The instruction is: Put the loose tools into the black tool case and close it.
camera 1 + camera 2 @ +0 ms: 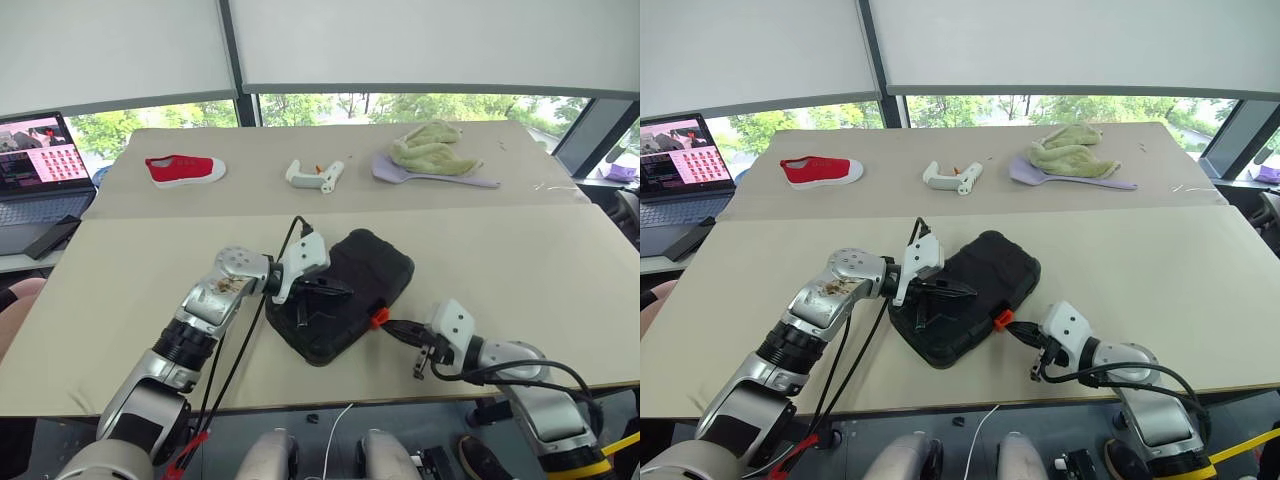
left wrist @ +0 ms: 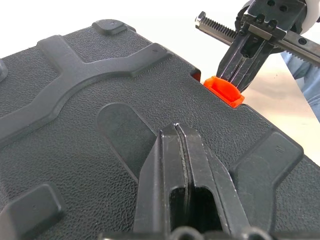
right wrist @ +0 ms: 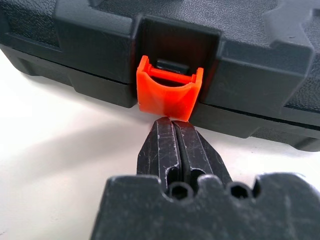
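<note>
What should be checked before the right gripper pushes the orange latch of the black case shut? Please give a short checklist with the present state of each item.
1. Lid of the black tool case is down on the base: ok, only a thin seam shows along the front.
2. Orange latch is snapped shut: not ok, it hangs open and tilts outward.
3. Right gripper is lined up with the latch: ok, shut fingertips sit right at its lower edge.
4. Left gripper steadies the lid: ok, shut fingers rest on top of it.
5. All loose tools are inside: cannot tell, the case is closed.
</note>
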